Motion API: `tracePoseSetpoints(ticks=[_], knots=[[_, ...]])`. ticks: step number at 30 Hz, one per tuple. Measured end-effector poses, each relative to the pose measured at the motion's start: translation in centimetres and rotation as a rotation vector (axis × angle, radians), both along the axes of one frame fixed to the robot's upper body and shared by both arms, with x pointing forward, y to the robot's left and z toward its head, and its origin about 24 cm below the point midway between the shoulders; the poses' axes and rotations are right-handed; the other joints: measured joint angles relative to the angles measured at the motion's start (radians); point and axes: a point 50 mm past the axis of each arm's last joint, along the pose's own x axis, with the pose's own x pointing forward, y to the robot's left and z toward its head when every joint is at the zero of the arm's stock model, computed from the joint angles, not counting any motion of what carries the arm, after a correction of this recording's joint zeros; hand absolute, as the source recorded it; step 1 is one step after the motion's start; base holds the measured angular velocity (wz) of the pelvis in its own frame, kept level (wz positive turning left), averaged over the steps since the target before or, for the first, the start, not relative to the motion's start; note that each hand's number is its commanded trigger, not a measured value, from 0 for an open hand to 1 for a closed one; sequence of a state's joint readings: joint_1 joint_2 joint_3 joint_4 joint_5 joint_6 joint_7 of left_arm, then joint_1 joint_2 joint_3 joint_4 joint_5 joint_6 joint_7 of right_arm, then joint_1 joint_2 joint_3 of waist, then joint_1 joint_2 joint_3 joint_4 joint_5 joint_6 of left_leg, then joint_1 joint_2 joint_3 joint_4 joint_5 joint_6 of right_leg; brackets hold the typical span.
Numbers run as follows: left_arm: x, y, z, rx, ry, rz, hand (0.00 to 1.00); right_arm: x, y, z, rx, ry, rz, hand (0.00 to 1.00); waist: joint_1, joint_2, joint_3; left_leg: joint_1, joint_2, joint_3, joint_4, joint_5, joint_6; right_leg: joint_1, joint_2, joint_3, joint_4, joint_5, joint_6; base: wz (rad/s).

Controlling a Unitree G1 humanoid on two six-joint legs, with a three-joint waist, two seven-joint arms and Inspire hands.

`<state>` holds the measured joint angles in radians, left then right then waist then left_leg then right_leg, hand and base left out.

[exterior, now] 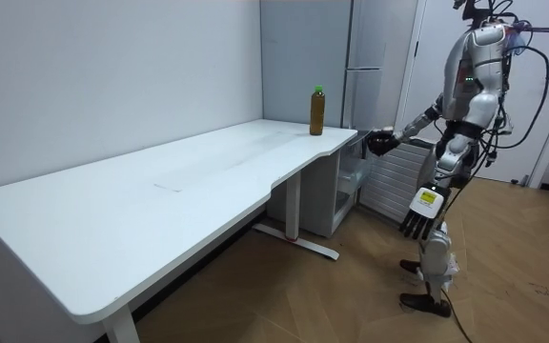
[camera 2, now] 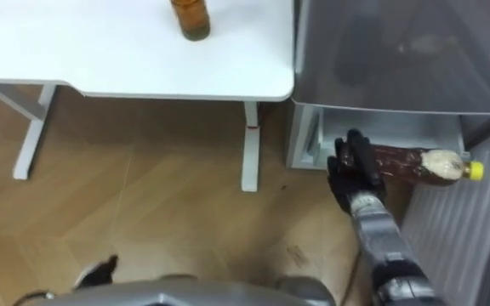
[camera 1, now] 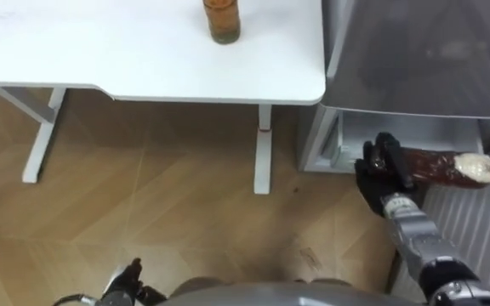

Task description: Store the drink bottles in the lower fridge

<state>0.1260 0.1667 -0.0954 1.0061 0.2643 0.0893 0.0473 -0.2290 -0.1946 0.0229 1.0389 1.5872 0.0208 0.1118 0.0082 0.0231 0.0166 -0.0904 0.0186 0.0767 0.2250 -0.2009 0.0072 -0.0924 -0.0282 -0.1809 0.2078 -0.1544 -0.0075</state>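
Left hand hangs at the robot's side, fingers relaxed, holding nothing. At 3 o'clock, the right hand curls round 1 brown bottle, which has a pale label and yellow cap and lies sideways at the open lower fridge. At 12 o'clock, 1 amber bottle stands on the white table.

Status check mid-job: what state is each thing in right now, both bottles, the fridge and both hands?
lower fridge: door open.
held bottle: lying sideways, cap on, at the fridge opening.
table bottle: upright, cap on.
right hand: shut on the held bottle.
left hand: open, hanging at the robot's side.
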Motion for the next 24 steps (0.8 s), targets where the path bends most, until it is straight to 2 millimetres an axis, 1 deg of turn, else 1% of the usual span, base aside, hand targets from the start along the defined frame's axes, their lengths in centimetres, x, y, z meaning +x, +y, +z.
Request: tracePoseSetpoints(ticks=[2, 4, 6, 8, 9, 11, 12, 15, 16, 17, 18, 20, 22, 24], knots=[[0.8, 0.1, 0.2, 0.006, -0.014, -0.013, 0.00, 1.0, -0.3, 0.4, 0.000, -0.003, -0.013, 1.00, 0.002, -0.005, 0.0024, -0.030, 0.000, 0.000, 0.001, 0.005, 0.000, -0.029, -0.002, -0.008, 0.001, 0.006, -0.002, 0.07], [1.3, 0.1, 0.2, -0.001, -0.019, -0.007, 0.00, 1.6, -0.8, 0.8, 0.009, -0.004, -0.028, 1.00, 0.002, -0.005, 0.0027, -0.055, 0.000, 0.001, 0.007, 0.006, 0.001, -0.051, -0.005, -0.015, 0.003, 0.007, -0.002, 0.05], [2.1, 0.0, 0.3, -0.009, -0.023, -0.009, 0.00, 2.8, -1.4, 1.6, 0.008, -0.011, -0.045, 1.00, 0.007, -0.006, 0.0032, -0.091, -0.003, -0.001, 0.004, 0.015, 0.003, -0.094, -0.009, -0.015, 0.017, 0.007, -0.003, 0.00], [2.8, 0.0, 0.4, -0.016, -0.038, -0.009, 0.00, 3.2, -2.1, 2.0, 0.003, -0.011, -0.066, 1.00, 0.019, -0.011, 0.0057, -0.110, -0.010, -0.009, -0.013, 0.032, 0.003, -0.118, -0.016, -0.021, 0.019, 0.007, -0.003, 0.10], [3.1, 0.0, 0.5, -0.022, -0.049, 0.000, 0.00, 3.2, -2.4, 2.2, 0.002, -0.012, -0.074, 1.00, 0.025, -0.016, 0.0090, -0.118, -0.012, -0.008, -0.028, 0.042, 0.003, -0.136, -0.019, -0.024, 0.025, 0.007, -0.004, 0.11], [3.4, 0.2, 0.6, -0.022, -0.058, 0.010, 0.00, 3.7, -2.6, 2.5, 0.005, -0.012, -0.091, 1.00, 0.030, -0.021, 0.0123, -0.145, -0.015, -0.007, -0.034, 0.051, 0.004, -0.170, -0.022, -0.024, 0.031, 0.009, -0.006, 0.02], [3.4, 0.3, 0.6, -0.022, -0.059, 0.015, 0.00, 3.9, -2.7, 2.6, 0.010, -0.008, -0.101, 1.00, 0.031, -0.022, 0.0135, -0.151, -0.015, -0.005, -0.038, 0.055, 0.004, -0.177, -0.022, -0.024, 0.031, 0.011, -0.007, 0.00], [3.6, 0.7, 0.6, -0.036, -0.056, 0.069, 0.00, 4.5, -3.4, 3.4, 0.017, -0.008, -0.131, 1.00, 0.061, -0.030, 0.0177, -0.198, -0.015, 0.000, -0.038, 0.063, 0.004, -0.228, -0.023, -0.022, 0.036, 0.017, -0.010, -0.03], [3.5, 0.9, 0.6, -0.031, -0.056, 0.070, 0.00, 4.8, -3.5, 3.6, 0.016, -0.011, -0.131, 1.00, 0.066, -0.033, 0.0200, -0.207, -0.015, 0.002, -0.038, 0.065, 0.004, -0.240, -0.023, -0.020, 0.040, 0.018, -0.011, -0.04], [3.6, 1.3, 0.7, -0.026, -0.060, 0.081, 0.00, 5.2, -3.8, 4.1, 0.008, -0.016, -0.134, 1.00, 0.077, -0.041, 0.0245, -0.226, -0.015, 0.003, -0.037, 0.068, 0.003, -0.264, -0.024, -0.018, 0.050, 0.019, -0.012, 0.00], [3.7, 1.6, 0.8, -0.023, -0.064, 0.095, 0.00, 5.6, -4.3, 4.7, -0.005, -0.013, -0.142, 1.00, 0.081, -0.043, 0.0262, -0.250, -0.015, 0.003, -0.034, 0.071, 0.004, -0.286, -0.026, -0.023, 0.054, 0.020, -0.013, 0.06], [3.5, 2.1, 0.9, -0.017, -0.061, 0.112, 0.00, 6.4, -4.8, 5.6, -0.020, -0.023, -0.148, 1.00, 0.084, -0.047, 0.0285, -0.281, -0.016, 0.002, -0.027, 0.075, 0.005, -0.319, -0.029, -0.023, 0.064, 0.021, -0.014, 0.07], [3.2, 2.5, 0.9, -0.007, -0.043, 0.109, 0.00, 6.6, -4.8, 5.8, -0.030, -0.007, -0.144, 1.00, 0.082, -0.050, 0.0302, -0.301, -0.018, 0.001, -0.025, 0.078, 0.006, -0.347, -0.034, -0.024, 0.085, 0.020, -0.014, 0.00], [3.0, 2.5, 0.8, -0.006, -0.035, 0.111, 0.00, 7.4, -4.9, 6.6, -0.055, 0.001, -0.129, 1.00, 0.082, -0.051, 0.0308, -0.321, -0.025, 0.004, -0.026, 0.086, 0.010, -0.381, -0.042, -0.021, 0.108, 0.020, -0.014, -0.06]])
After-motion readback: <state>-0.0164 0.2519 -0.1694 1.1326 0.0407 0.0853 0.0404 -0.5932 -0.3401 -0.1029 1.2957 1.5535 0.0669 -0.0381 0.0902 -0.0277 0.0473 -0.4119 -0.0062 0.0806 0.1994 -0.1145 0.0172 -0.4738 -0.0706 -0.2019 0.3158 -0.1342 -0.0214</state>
